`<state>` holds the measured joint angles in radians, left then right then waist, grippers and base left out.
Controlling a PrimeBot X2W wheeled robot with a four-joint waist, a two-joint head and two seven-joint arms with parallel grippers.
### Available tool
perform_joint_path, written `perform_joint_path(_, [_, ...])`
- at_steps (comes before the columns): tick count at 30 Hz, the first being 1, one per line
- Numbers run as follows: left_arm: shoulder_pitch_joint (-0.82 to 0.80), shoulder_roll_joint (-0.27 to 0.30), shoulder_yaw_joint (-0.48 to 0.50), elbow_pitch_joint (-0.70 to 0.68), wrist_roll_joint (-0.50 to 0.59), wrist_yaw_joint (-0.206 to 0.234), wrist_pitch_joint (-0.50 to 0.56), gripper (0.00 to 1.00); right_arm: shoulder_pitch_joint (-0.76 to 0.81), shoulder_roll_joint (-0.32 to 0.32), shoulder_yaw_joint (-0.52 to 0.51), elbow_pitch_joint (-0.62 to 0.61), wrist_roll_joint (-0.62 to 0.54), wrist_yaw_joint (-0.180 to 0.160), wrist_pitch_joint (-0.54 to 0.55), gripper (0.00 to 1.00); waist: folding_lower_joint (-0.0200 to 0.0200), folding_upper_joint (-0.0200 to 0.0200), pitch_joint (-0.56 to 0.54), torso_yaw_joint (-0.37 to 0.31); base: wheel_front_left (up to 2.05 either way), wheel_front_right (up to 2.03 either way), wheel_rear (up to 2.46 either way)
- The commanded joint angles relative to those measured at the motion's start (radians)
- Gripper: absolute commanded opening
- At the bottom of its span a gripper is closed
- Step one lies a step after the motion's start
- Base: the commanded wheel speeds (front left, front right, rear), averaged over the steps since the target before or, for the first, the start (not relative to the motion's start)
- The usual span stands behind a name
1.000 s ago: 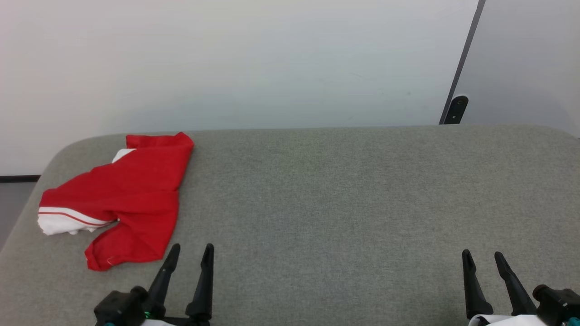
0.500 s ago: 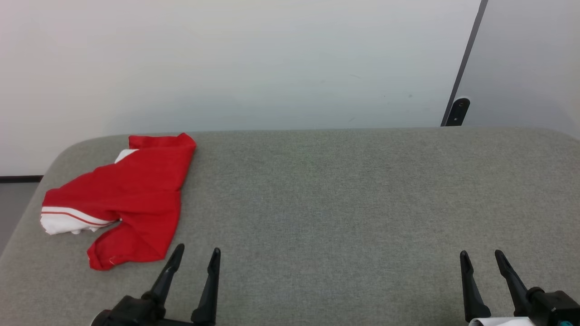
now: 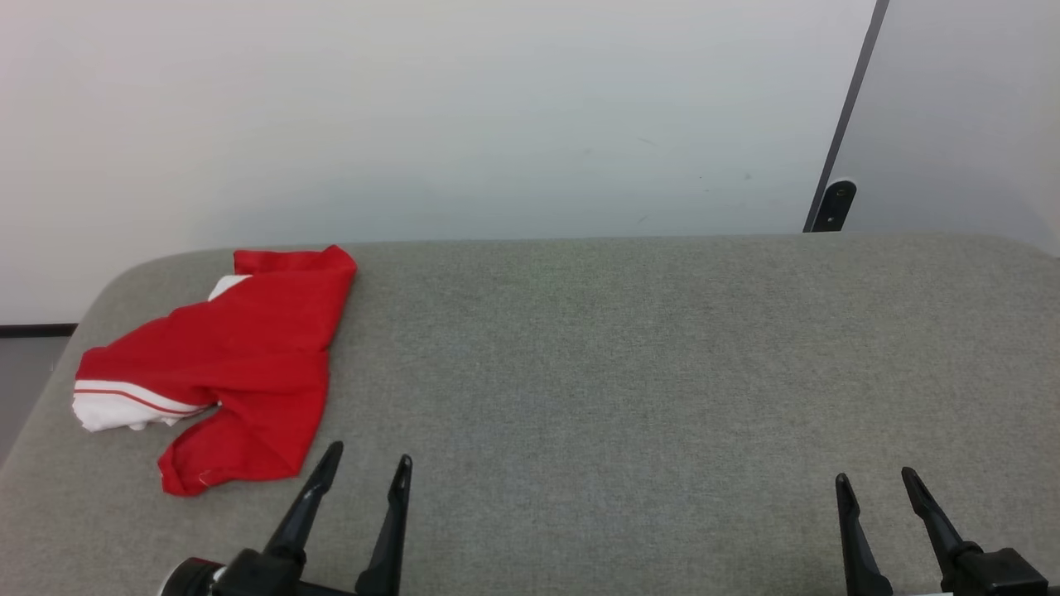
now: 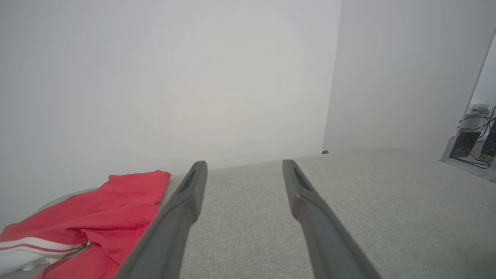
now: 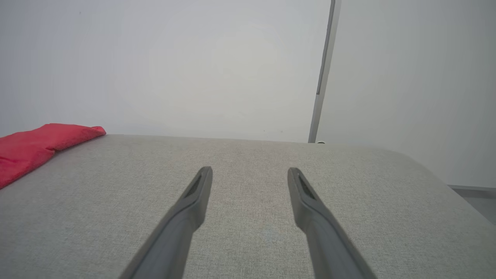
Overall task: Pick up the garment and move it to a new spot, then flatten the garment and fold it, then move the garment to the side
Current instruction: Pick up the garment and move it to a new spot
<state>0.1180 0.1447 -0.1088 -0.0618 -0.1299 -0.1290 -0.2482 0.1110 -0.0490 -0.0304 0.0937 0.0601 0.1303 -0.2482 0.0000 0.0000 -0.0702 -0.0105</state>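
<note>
The garment (image 3: pixel 240 356), red with a white sleeve and red-striped trim, lies folded over and rumpled at the left end of the grey fabric surface (image 3: pixel 629 356). In the left wrist view the garment (image 4: pixel 89 217) sits to the lower left, and in the right wrist view its red edge (image 5: pixel 35 145) shows at far left. My left gripper (image 3: pixel 368 460) is open just right of the garment's near corner, holding nothing. At the lower right my right gripper (image 3: pixel 876 480) is open and empty, far from the cloth.
A pale wall rises behind the grey surface, with a dark vertical strip and bracket (image 3: pixel 832 203) at the back right. The surface's rounded left edge drops to the floor (image 3: pixel 25 364). Cables and a box (image 4: pixel 471 145) stand far right in the left wrist view.
My left gripper has shifted a little to the right. My right gripper has sunk slightly lower in the head view. The garment lies as before.
</note>
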Motion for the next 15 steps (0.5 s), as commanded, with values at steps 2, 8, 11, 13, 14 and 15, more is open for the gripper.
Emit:
perform_joint_path(2, [0.006,0.004,-0.004,-0.008,0.017,-0.003,-0.009,1.0,0.009,-0.002,0.0,-0.007,-0.028,0.001,-0.01,1.0,0.0,0.0,0.0,0.001,0.0,0.0,0.0])
perform_joint_path(8, [0.008,0.007,-0.009,0.019,-0.004,-0.003,-0.018,1.0,0.017,-0.002,0.005,-0.012,-0.068,0.001,-0.019,1.0,0.0,0.0,-0.004,0.001,0.0,0.0,0.0])
perform_joint_path(11, [0.005,0.012,-0.01,0.027,-0.016,-0.003,-0.017,1.0,0.016,-0.002,0.007,-0.012,-0.067,0.001,-0.019,1.0,0.0,0.0,-0.005,0.0,0.0,0.0,0.0])
perform_joint_path(13, [0.005,0.014,-0.009,0.03,-0.019,-0.003,-0.017,1.0,0.017,-0.002,0.008,-0.012,-0.07,0.001,-0.019,1.0,0.0,0.0,-0.005,0.0,0.0,0.0,0.0])
perform_joint_path(14, [0.005,0.015,-0.009,0.031,-0.019,-0.003,-0.017,1.0,0.018,-0.002,0.008,-0.012,-0.071,0.001,-0.019,1.0,0.0,0.0,-0.006,0.0,0.0,0.0,0.0])
perform_joint_path(15, [0.004,0.013,-0.009,0.033,-0.019,-0.003,-0.017,1.0,0.02,-0.002,0.008,-0.012,-0.071,0.001,-0.019,1.0,0.0,0.0,-0.006,0.001,0.0,0.0,0.0])
